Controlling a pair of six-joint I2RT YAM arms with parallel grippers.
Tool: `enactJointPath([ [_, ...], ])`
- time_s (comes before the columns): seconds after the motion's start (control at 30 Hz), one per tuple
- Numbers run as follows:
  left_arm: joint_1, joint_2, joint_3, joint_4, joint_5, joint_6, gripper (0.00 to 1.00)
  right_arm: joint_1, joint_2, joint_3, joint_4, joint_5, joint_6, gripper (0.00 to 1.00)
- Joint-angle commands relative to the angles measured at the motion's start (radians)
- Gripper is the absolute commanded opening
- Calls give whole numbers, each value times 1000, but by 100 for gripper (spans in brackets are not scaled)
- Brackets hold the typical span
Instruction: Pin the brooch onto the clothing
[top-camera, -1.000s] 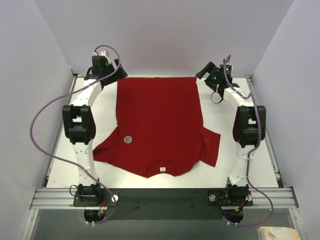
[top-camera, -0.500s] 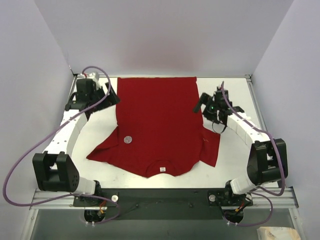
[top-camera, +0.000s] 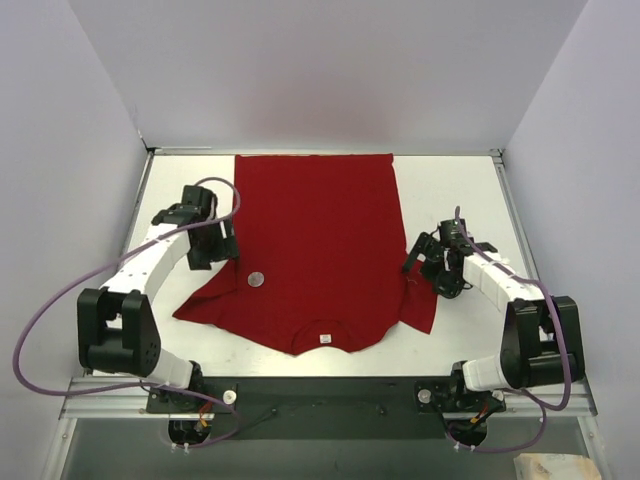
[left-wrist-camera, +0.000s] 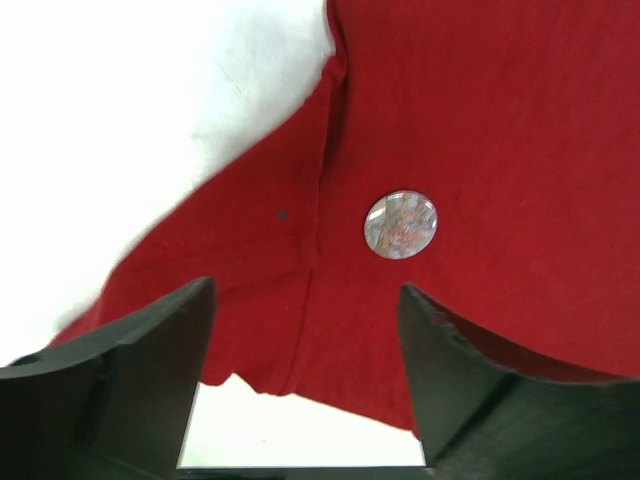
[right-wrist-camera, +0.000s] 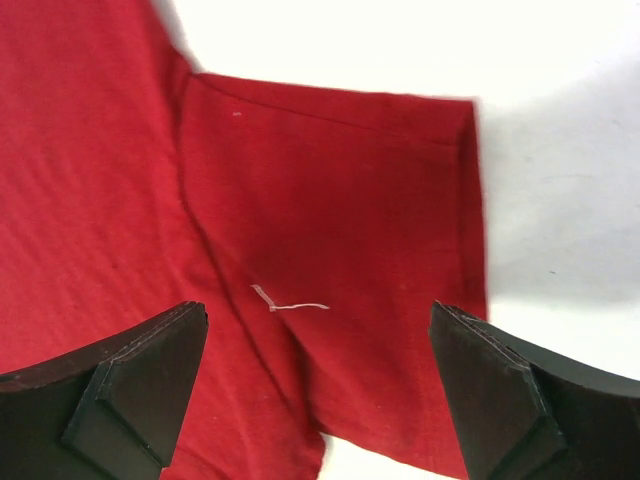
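- T-shirt (top-camera: 315, 250) flat on desk (top-camera: 450, 190), collar label (top-camera: 324, 338) at near edge, hem far.
- Right pincer (right-wrist-camera: 318, 315) open, apart above right sleeve with loose white thread (right-wrist-camera: 290, 303); holds nothing.
- Left pincer (left-wrist-camera: 305, 300) open, empty, above left armpit seam.
- Brooch (left-wrist-camera: 400, 224): round disc on shirt just beside that seam; fastened or only lying there, cannot tell.
- Risks: flat disc likely slips from fingers; jaws pinch soft fabric along with it and lift shirt; unheld cloth bunches under push, so pin skids or misses.
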Motion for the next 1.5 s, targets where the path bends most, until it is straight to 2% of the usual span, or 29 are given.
enactJointPath([
  [0.0, -75, 64, 11, -49, -73, 26, 77, -21, 18, -5, -43, 7, 14, 100],
  [0.23, -142, 144, 35, -66, -192, -2, 65, -40, 61, 3, -42, -9, 5, 100],
  [0.27, -144, 153, 35, -66, -197, -2, 58, -44, 63, 3, -42, -11, 3, 100],
  [0.33, -144, 165, 37, -63, -202, 0, 52, -49, 70, 3, -42, -16, -5, 100],
  [0.77, -151, 254, 14, 6, -196, -14, 44, -67, 96, 6, -31, -37, -31, 100],
  [0.87, -155, 274, 18, 13, -217, -15, 37, -72, 104, 6, -28, -37, -37, 100],
  [1.07, -168, 305, 18, 19, -226, -18, 35, -86, 98, -2, -28, -39, -44, 99],
  [1.13, -176, 308, 14, 29, -217, -21, 29, -90, 101, 0, -25, -42, -46, 99],
  [1.23, -184, 315, 18, 29, -216, -23, 6, -95, 106, 1, -25, -49, -49, 99],
  [1.27, -187, 315, 23, 25, -220, -24, 1, -97, 107, 3, -23, -51, -49, 99],
  [1.47, -184, 297, 78, -46, -307, -3, 0, -97, 106, 0, -23, -57, -55, 99],
])
